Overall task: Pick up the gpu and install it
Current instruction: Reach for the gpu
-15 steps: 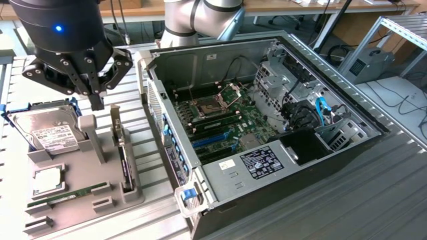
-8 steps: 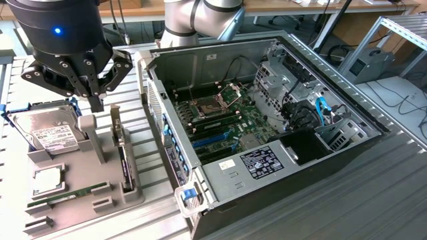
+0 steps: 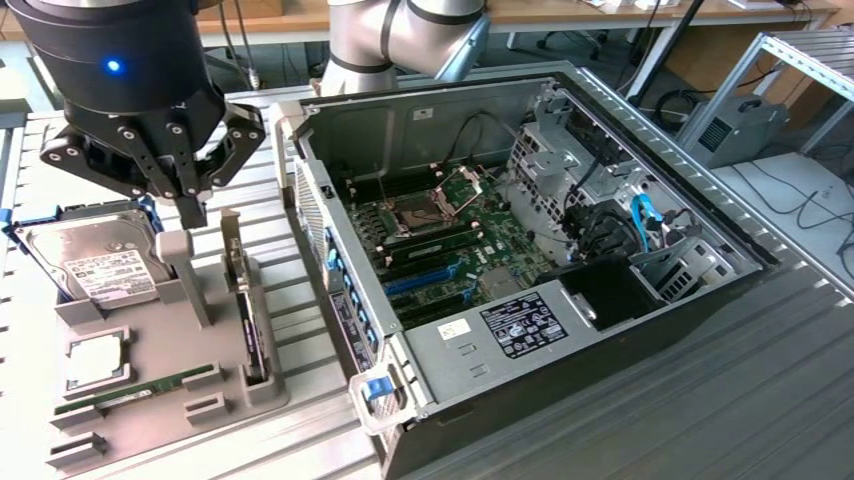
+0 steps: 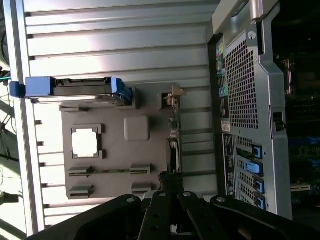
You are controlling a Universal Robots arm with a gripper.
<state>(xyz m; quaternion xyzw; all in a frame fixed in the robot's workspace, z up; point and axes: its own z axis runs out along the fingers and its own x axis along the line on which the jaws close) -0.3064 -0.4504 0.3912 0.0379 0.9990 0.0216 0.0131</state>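
Notes from the remote station, exterior view, reading left to right.

- Far left: grey fixture tray [image 3: 158,338] on the slatted bench. A silver hard drive [image 3: 94,262] with a white label lies at its back end. A square processor chip [image 3: 96,360] sits nearer the front, and a long green memory stick [image 3: 134,392] lies beside it.
- Above the tray: gripper [image 3: 192,208], black, pointing straight down with its fingers pressed together. It hangs over the gpu. The tips do not touch the post.
- Just to the right of the post: the gpu [image 3: 242,300] stands on its long edge in the tray's slot, upright and not lifted. The gripper is near it but is not gripping it.
- In the wrist view the gpu [image 4: 173,142] is seen edge-on, as a thin line running along the tray side nearest the case.
- Middle to right: computer case [image 3: 461,362] lies on its side with the panel off. The motherboard [image 3: 454,240] is exposed inside, with blue cables [image 3: 645,225] toward the drive bays.
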